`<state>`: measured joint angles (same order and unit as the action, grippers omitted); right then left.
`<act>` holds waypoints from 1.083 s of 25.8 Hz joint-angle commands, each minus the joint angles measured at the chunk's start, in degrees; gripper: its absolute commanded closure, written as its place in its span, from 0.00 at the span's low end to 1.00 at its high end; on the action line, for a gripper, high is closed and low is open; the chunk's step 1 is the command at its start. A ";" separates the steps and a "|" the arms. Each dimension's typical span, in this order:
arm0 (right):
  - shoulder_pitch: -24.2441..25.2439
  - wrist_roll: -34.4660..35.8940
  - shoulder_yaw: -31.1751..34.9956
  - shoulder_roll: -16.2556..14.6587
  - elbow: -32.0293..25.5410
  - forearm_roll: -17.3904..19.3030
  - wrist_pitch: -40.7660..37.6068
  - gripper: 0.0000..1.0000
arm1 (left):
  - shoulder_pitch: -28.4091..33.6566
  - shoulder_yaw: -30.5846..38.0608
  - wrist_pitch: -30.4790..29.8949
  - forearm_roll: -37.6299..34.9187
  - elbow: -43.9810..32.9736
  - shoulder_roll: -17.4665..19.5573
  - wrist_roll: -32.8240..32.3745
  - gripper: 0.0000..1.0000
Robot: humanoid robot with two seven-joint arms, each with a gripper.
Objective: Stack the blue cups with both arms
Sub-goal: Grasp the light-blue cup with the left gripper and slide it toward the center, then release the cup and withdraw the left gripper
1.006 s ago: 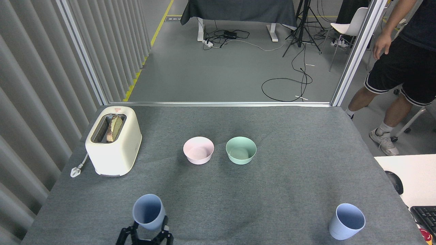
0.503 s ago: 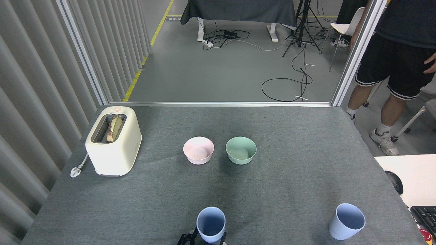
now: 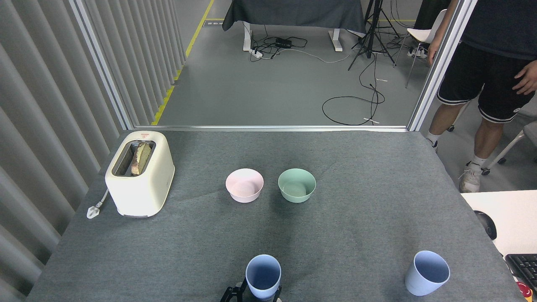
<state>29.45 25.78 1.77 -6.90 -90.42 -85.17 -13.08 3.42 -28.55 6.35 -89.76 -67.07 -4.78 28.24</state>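
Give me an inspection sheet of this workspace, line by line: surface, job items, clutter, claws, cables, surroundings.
Surface: grey felt-covered table.
Job's things: held blue cup at near centre edge, upright; second blue cup near right, standing alone; not stacked.
Clutter: toaster with bread, far left; pink bowl and green bowl side by side, apart.
Grippers: left claw closed around the held cup; right claw not in view.
Cables: toaster plug lying unplugged; floor cables beyond the table.
Surroundings: person standing at far right; keyboard on side desk.
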 commanded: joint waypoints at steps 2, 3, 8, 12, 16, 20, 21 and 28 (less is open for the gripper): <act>0.00 0.06 -0.02 -0.05 0.15 0.00 -0.02 0.00 | 0.00 -0.01 -0.19 0.19 0.01 0.03 -0.03 0.01; 0.00 0.06 0.07 -0.05 0.15 0.00 -0.02 0.00 | 0.00 -0.01 -0.19 0.19 0.01 0.03 -0.03 0.01; 0.00 0.06 0.07 0.04 0.15 0.09 -0.02 0.00 | 0.35 -0.01 -0.46 0.28 -0.07 0.03 -0.03 0.00; 0.00 0.06 -0.02 0.04 0.15 0.09 -0.02 0.00 | 1.14 0.08 -0.46 0.37 -0.51 0.21 0.24 0.00; 0.00 0.06 0.07 0.04 0.15 0.09 -0.02 0.00 | 3.08 0.61 -0.28 0.72 -2.45 0.82 0.33 0.00; 0.00 0.06 0.07 0.04 0.15 0.09 -0.02 0.00 | 6.07 1.22 -0.28 1.51 -6.05 2.05 0.33 0.00; 0.00 0.06 0.07 0.04 0.15 0.09 -0.02 0.00 | 7.03 1.92 -0.28 2.48 -7.63 2.49 0.33 0.00; 0.00 -0.03 0.51 0.04 0.06 0.18 -1.42 0.00 | 13.98 9.39 -0.46 7.14 -15.81 7.06 0.33 0.00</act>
<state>29.40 25.80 2.08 -6.86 -90.31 -85.02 -13.79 14.60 -22.32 5.86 -84.01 -79.90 0.51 28.59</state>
